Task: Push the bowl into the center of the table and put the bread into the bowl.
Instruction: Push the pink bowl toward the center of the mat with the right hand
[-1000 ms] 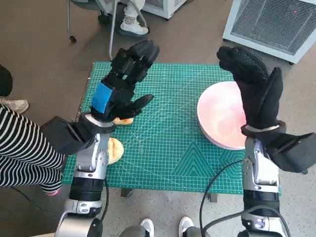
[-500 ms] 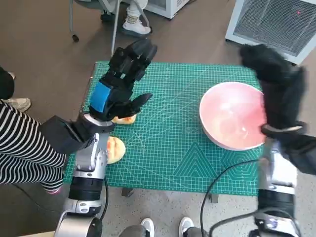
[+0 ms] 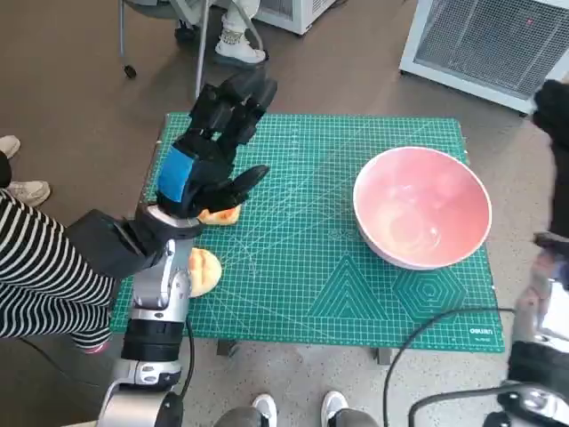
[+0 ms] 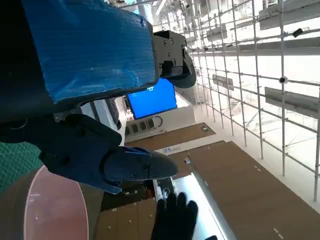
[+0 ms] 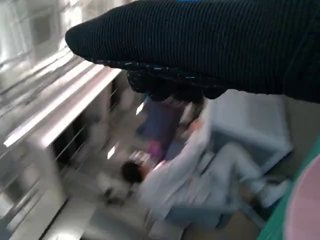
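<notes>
The pink bowl (image 3: pixel 422 206) stands empty on the right part of the green mat (image 3: pixel 302 267); it also shows as a pink curve (image 4: pixel 50 210) in the left wrist view. One bread piece (image 3: pixel 220 214) lies on the mat's left side, just below my left hand (image 3: pixel 213 142). A second bread piece (image 3: pixel 204 269) lies by my left forearm at the mat's near left edge. My left hand hovers above the mat with fingers spread and holds nothing. My right hand (image 3: pixel 556 151) is raised at the picture's right edge, clear of the bowl; the left wrist view shows its glove (image 4: pixel 175 220) with fingers apart and empty.
A white grilled unit (image 3: pixel 498 44) stands on the floor beyond the table's far right. Chair legs and a person's feet (image 3: pixel 236 44) are beyond the far edge. A person in a striped sleeve (image 3: pixel 36 276) sits close on the left. A black cable (image 3: pixel 418 334) crosses the near right corner.
My right hand has swung from above the bowl out to the right, beyond the table's edge, leaving the bowl uncovered. The left hand has hardly moved.
</notes>
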Controlling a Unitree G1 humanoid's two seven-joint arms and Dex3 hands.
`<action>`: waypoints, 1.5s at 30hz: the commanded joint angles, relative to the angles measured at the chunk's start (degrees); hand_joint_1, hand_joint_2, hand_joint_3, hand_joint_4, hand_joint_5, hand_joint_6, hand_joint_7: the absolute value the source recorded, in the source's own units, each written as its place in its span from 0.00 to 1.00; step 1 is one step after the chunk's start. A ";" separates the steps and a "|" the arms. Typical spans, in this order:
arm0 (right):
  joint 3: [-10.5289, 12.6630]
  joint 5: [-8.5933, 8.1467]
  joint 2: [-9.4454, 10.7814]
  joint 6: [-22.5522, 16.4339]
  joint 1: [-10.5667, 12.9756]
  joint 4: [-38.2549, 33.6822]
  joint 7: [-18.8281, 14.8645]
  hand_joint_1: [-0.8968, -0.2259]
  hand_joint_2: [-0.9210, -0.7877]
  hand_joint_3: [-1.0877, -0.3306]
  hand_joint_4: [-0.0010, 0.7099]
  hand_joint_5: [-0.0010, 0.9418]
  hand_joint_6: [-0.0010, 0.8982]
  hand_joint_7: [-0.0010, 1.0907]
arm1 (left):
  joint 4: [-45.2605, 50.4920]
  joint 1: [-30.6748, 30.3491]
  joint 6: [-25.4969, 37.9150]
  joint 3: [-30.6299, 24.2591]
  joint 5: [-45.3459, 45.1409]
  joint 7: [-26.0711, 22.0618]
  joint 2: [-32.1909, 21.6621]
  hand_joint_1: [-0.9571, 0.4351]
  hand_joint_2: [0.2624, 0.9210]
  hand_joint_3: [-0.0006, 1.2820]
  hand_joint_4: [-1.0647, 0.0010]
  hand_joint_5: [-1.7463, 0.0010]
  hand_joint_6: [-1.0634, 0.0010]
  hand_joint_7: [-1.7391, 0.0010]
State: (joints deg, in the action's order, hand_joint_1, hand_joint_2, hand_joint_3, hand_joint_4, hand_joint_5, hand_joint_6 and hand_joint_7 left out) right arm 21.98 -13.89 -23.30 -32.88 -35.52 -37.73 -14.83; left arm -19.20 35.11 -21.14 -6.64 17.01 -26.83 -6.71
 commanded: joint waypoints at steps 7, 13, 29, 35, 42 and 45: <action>3.58 -3.94 -0.92 3.41 -4.28 -17.28 -0.53 0.38 0.00 0.31 0.09 0.00 0.00 0.36 | -0.44 1.05 -0.59 -0.31 0.22 -0.03 -0.01 0.29 1.00 0.24 0.86 0.93 1.00 0.61; 4.54 -4.72 -1.10 4.90 -6.23 -24.89 -0.60 0.43 0.00 0.25 0.08 0.00 0.00 0.31 | -0.59 1.00 -0.58 -0.61 0.57 -0.55 -0.26 0.30 1.00 0.24 0.86 0.93 1.00 0.61; 6.89 -6.34 3.59 11.78 -9.55 -33.93 0.63 0.44 0.00 0.31 0.12 0.02 0.10 0.28 | -0.70 0.45 -1.05 -1.36 0.99 -1.70 -1.35 0.31 1.00 0.23 0.87 0.93 1.00 0.63; 5.75 -5.34 5.27 12.54 -9.84 -35.05 -0.89 0.43 0.00 0.33 0.12 0.01 0.09 0.27 | -0.36 0.08 -1.21 -1.42 0.63 -1.51 -1.79 0.30 1.00 0.23 0.87 0.93 1.00 0.63; 4.22 -4.54 7.47 13.53 -10.75 -35.59 -1.10 0.36 0.00 0.37 0.14 0.02 0.09 0.26 | -0.65 -0.20 -1.85 -1.35 0.03 -1.08 -2.33 0.29 1.00 0.23 0.86 0.94 1.00 0.63; 3.16 -3.80 8.55 13.72 -11.24 -35.62 -1.30 0.36 0.00 0.36 0.15 0.02 0.10 0.26 | -0.43 -0.61 -1.89 -1.39 0.01 -1.01 -2.59 0.28 1.00 0.23 0.86 0.94 1.00 0.63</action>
State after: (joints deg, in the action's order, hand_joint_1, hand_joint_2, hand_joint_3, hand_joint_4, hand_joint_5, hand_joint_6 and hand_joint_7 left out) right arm 26.28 -18.83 -16.48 -20.45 -46.55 -72.33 -15.71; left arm -19.64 35.09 -22.13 -7.78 17.71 -28.12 -8.74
